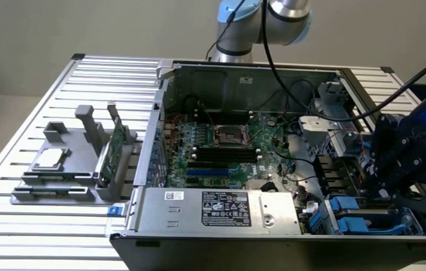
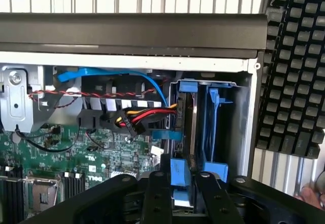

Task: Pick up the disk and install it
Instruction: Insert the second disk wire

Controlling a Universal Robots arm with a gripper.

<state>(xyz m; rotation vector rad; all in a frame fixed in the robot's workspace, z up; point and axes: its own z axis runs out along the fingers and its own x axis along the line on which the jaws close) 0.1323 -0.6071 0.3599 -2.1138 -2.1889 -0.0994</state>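
- Wrist view looks past the two dark fingers (image 2: 157,198) of the claw (image 2: 184,196), which stand a little apart with a blue rail tab between them; whether they press on it I cannot tell.
- That tab belongs to the disk (image 2: 192,127), standing on edge in the blue drive bay (image 2: 216,127) at the corner of the open computer case (image 2: 127,36).
- Just beside the bay, a bundle of red, yellow and black cables (image 2: 144,116) and a blue cable (image 2: 111,74) crowd the way.
- Exterior view shows more: the motherboard (image 1: 224,149), the power supply (image 1: 224,210) along the case's near edge, and a grey rack (image 1: 70,164) holding a green card (image 1: 116,148) on the slatted bench (image 1: 17,226), toward the exterior view's left.
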